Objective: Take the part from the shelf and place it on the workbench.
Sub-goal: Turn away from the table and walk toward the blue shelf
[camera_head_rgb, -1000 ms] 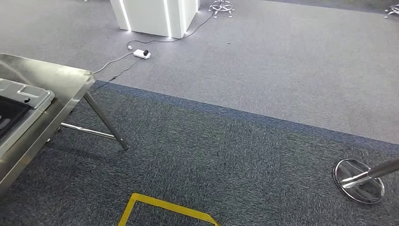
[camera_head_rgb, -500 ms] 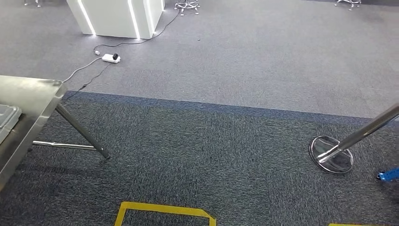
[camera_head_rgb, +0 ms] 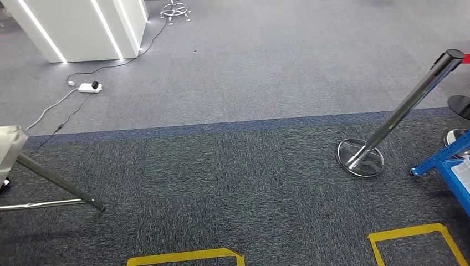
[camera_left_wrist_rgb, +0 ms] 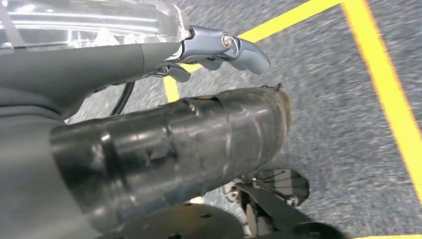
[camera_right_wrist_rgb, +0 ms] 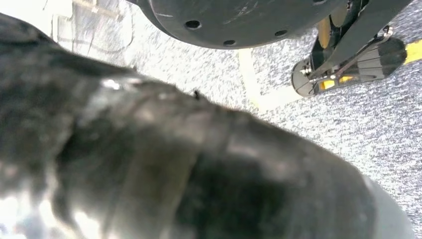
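Two task landmarks at opposite edges: workbench corner (camera_head_rgb: 10, 147) at 9 o'clock, blue shelf frame (camera_head_rgb: 443, 160) at 3 o'clock, chrome stanchion (camera_head_rgb: 407, 105) just beside it. Left hand (camera_left_wrist_rgb: 219, 50) over taped carpet (camera_left_wrist_rgb: 348, 124), grip impossible to tell; right hand (camera_right_wrist_rgb: 149, 164) blurred, likewise. Part's place: cannot tell.

**Dark Casing, Pale Grey Fingers**

Seen from the left wrist: a left hand (camera_left_wrist_rgb: 219, 47) with pale blue-grey fingers (camera_left_wrist_rgb: 249, 52), smooth and rounded, joined by a small silver screw (camera_left_wrist_rgb: 226, 39). Behind them a matte dark grey cover, topped by a clear glossy shell catching white light. Below, a thick black glossy casing (camera_left_wrist_rgb: 174, 149) ringed with seams (scuffed along its end). A thin black cable (camera_left_wrist_rgb: 124, 97) alongside. From the right wrist: a right hand (camera_right_wrist_rgb: 174, 174) blurred, black and shiny.
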Tool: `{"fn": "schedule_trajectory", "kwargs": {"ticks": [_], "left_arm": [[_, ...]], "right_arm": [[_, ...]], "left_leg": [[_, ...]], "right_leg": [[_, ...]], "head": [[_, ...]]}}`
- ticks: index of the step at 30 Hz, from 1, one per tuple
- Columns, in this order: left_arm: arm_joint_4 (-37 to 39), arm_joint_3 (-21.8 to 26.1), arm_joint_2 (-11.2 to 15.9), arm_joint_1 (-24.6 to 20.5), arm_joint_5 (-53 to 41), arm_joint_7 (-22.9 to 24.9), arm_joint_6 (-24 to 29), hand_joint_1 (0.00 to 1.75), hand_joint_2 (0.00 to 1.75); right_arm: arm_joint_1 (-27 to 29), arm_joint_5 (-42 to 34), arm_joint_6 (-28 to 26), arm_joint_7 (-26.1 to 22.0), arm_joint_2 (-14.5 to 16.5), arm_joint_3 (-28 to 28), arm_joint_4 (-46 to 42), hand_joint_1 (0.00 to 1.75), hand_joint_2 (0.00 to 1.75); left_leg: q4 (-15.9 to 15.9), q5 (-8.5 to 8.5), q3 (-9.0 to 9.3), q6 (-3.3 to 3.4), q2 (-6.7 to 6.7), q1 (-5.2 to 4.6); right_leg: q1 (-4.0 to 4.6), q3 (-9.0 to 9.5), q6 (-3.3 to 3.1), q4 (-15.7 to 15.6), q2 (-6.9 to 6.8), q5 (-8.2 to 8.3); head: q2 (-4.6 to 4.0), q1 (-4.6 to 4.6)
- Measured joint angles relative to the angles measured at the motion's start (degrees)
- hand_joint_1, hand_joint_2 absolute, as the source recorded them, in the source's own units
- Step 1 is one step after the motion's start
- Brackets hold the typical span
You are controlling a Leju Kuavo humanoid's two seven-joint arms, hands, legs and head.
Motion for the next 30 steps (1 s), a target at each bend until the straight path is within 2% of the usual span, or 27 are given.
{"fn": "schedule_trajectory", "kwargs": {"ticks": [1,2,3,4,5,6,7,9,10,11,12,13,14,15,16,17,18,20,21,22,24,25,26,27,28,29,30], "left_arm": [[0.0,0.0,0.0,0.0,0.0,0.0,0.0,0.00,0.00],[0.0,0.1,0.0,0.0,0.0,-0.1,0.0,0.00,0.00],[0.0,0.1,0.0,-0.1,0.0,-0.1,0.0,0.00,0.00],[0.0,0.1,0.0,-0.2,0.0,-0.1,0.0,0.00,0.00],[0.0,0.2,0.0,-0.2,0.0,-0.2,0.0,0.00,0.00],[0.0,0.2,0.0,-0.3,0.0,-0.2,0.0,0.00,0.00],[0.0,0.2,0.0,-0.2,0.0,-0.3,0.0,0.00,0.00],[0.0,0.3,0.0,-0.1,0.0,-0.4,0.0,0.00,0.00],[0.0,0.4,0.0,0.0,0.0,-0.5,0.0,0.00,0.00],[0.0,0.5,0.0,0.0,0.0,-0.4,0.0,0.00,0.00],[0.0,0.5,0.0,0.0,0.0,-0.4,0.0,0.00,0.00],[0.0,0.5,0.0,0.0,0.0,-0.4,0.0,0.00,0.00],[0.0,0.5,0.0,-0.1,0.0,-0.4,0.0,0.00,0.00],[0.0,0.5,0.0,-0.1,0.0,-0.4,0.0,0.00,0.00],[0.0,0.5,0.0,-0.1,0.0,-0.4,0.0,0.00,0.00],[0.0,0.5,0.0,-0.2,0.0,-0.4,0.0,0.00,0.00],[0.0,0.6,0.0,-0.2,0.0,-0.4,0.0,0.00,0.00],[0.0,0.6,0.0,-0.4,0.0,-0.3,0.0,0.00,0.00],[0.0,0.6,0.0,-0.5,0.0,-0.3,0.0,0.00,0.00],[0.0,0.6,0.0,-0.4,-0.1,-0.3,0.0,0.00,0.00],[0.0,0.6,0.0,-0.3,-0.1,-0.2,0.0,0.00,0.00],[0.0,0.6,0.0,-0.2,-0.1,-0.2,0.0,0.00,0.00],[0.0,0.6,0.0,-0.1,-0.1,-0.2,-0.1,0.00,0.00],[0.0,0.6,0.0,-0.1,-0.1,-0.2,-0.1,0.00,0.00],[0.0,0.6,0.0,0.0,-0.1,-0.3,-0.1,0.00,0.00],[0.0,0.6,0.0,0.0,-0.1,-0.4,-0.1,0.00,0.00],[0.0,0.6,0.0,0.0,0.0,-0.5,-0.1,0.00,0.00]], "right_arm": [[-0.1,0.0,0.1,0.0,0.0,0.0,0.0,0.00,0.00],[-0.1,0.0,0.1,0.0,0.0,0.0,0.0,0.00,0.00],[-0.1,0.0,0.1,0.0,0.0,0.0,0.0,0.00,0.00],[-0.1,0.0,0.2,0.0,0.0,0.0,0.1,0.00,0.00],[0.1,0.0,0.2,0.0,0.0,0.0,0.1,0.00,0.00],[0.1,0.1,0.2,0.0,0.0,0.0,0.1,0.00,0.00],[0.1,0.1,0.3,0.1,0.0,0.0,0.1,0.00,0.00],[0.0,0.1,0.5,0.1,-0.1,0.0,0.1,0.00,0.00],[-0.1,0.2,0.5,0.2,-0.1,0.0,0.1,0.00,0.00],[-0.1,0.2,0.5,0.3,-0.1,0.0,0.1,0.00,0.00],[0.0,0.3,0.5,0.3,-0.1,0.0,0.1,0.00,0.00],[0.0,0.3,0.5,0.4,-0.1,0.0,0.2,0.00,0.00],[0.1,0.4,0.5,0.5,-0.1,0.0,0.2,0.00,0.00],[0.1,0.4,0.5,0.5,-0.1,0.0,0.2,0.00,0.00],[0.0,0.5,0.5,0.5,-0.2,0.0,0.2,0.00,0.00],[0.0,0.6,0.5,0.5,-0.2,0.0,0.2,0.00,0.00],[0.0,0.6,0.5,0.5,-0.2,0.0,0.2,0.00,0.00],[0.1,0.7,0.5,0.6,-0.2,0.0,0.2,0.00,0.00],[0.1,0.8,0.5,0.6,-0.2,0.0,0.2,0.00,0.00],[0.1,0.8,0.5,0.6,-0.3,0.0,0.2,0.00,0.00],[0.0,0.9,0.5,0.6,-0.3,0.0,0.2,0.00,0.00],[-0.1,1.0,0.5,0.6,-0.3,0.0,0.2,0.00,0.00],[0.0,1.0,0.5,0.6,-0.3,0.0,0.2,0.00,0.00],[0.0,1.0,0.6,0.6,-0.3,0.0,0.2,0.00,0.00],[0.0,1.1,0.6,0.6,-0.3,0.0,0.3,0.00,0.00],[0.0,1.1,0.7,0.6,-0.3,0.0,0.3,0.00,0.00],[0.0,1.2,0.7,0.7,-0.3,0.0,0.3,0.00,0.00]], "left_leg": [[-3.0,1.08,1.16,0.13,-1.43,0.13],[-4.7,1.43,1.76,0.33,-2.56,0.17],[-5.2,1.27,1.90,0.59,-3.06,0.11],[-5.5,1.39,1.97,0.95,-2.50,0.10],[-5.8,1.61,2.09,1.38,-1.75,0.13],[-6.1,1.86,2.22,1.82,-1.00,0.18],[-6.4,2.08,2.29,2.24,-0.20,0.24],[-6.7,2.17,2.29,2.77,1.45,0.06],[-6.6,2.10,2.24,2.88,2.36,-0.05],[-6.6,2.04,2.23,2.93,3.24,-0.12],[-6.6,1.96,2.25,2.92,4.05,-0.16],[-6.6,1.87,2.33,2.87,4.75,-0.18],[-6.6,1.75,2.47,2.76,5.33,-0.18],[-6.5,1.59,2.65,2.58,5.87,-0.24],[-6.5,1.41,2.80,2.33,6.34,-0.33],[-6.5,1.27,2.96,2.06,6.81,-0.41],[-6.5,1.17,3.11,1.77,7.27,-0.47],[-6.5,0.99,3.44,1.15,7.92,-0.46],[-6.1,0.53,3.42,0.87,7.37,-0.39],[-4.6,-0.62,2.87,0.63,6.28,-0.33],[1.7,-4.27,0.09,0.35,3.60,-0.17],[5.8,-6.02,-1.83,0.26,2.88,-0.14],[8.7,-6.82,-3.33,0.18,2.61,-0.12],[10.0,-6.51,-4.09,0.12,2.48,-0.08],[8.9,-5.04,-3.78,0.11,2.37,-0.02],[5.7,-2.76,-2.49,0.12,1.97,0.09],[1.7,-0.78,-0.81,0.17,0.63,0.28]], "right_leg": [[-0.01,-0.24,0.32,0.3,0.73,-0.07],[-0.05,-0.55,0.70,0.5,1.34,-0.06],[-0.09,-0.85,1.15,0.5,1.98,0.05],[-0.18,-1.10,1.60,0.4,2.65,0.25],[-0.26,-1.25,1.94,0.6,2.69,0.24],[-0.22,-1.61,2.20,1.3,1.82,-0.26],[-0.16,-2.42,2.39,3.0,0.40,-1.40],[-0.12,-5.49,2.70,9.4,-2.77,-5.07],[-0.19,-7.22,2.88,13.0,-3.42,-6.62],[-0.30,-8.34,3.03,15.5,-3.74,-7.30],[-0.40,-8.40,3.13,15.8,-3.94,-6.87],[-0.48,-7.23,3.15,13.8,-4.24,-5.43],[-0.51,-5.05,3.04,10.0,-4.91,-3.43],[-0.35,-2.75,2.83,5.7,-6.14,-1.97],[-0.12,-0.96,2.53,2.4,-7.10,-0.97],[0.15,0.00,2.22,0.4,-7.75,-0.61],[0.41,0.17,1.96,-0.2,-7.89,-0.76],[0.33,0.14,1.36,-0.5,-6.74,-0.45],[0.14,0.27,1.00,-0.8,-6.23,-0.27],[-0.07,0.39,0.60,-1.1,-5.72,-0.03],[-0.22,0.41,0.11,-1.3,-4.68,0.23],[-0.19,0.33,0.00,-1.3,-4.07,0.28],[-0.16,0.30,-0.02,-1.2,-3.38,0.28],[-0.17,0.30,-0.01,-1.1,-2.61,0.27],[-0.20,0.31,0.04,-1.0,-1.80,0.24],[-0.26,0.31,0.17,-0.7,-0.99,0.15],[-0.34,0.22,0.39,-0.4,-0.21,0.01]], "head": [[0.00,0.02],[0.00,0.03],[0.00,0.04],[0.00,0.05],[0.00,0.04],[0.00,0.12],[0.00,0.21],[0.00,0.38],[0.00,0.37],[0.00,0.37],[0.00,0.37],[0.00,0.37],[0.00,0.38],[0.00,0.38],[0.00,0.38],[0.00,0.36],[0.00,0.35],[0.00,0.34],[0.00,0.34],[0.00,0.29],[0.00,0.21],[0.00,0.16],[0.00,0.17],[0.00,0.16],[0.00,0.16],[0.00,0.16],[0.00,0.17]]}}
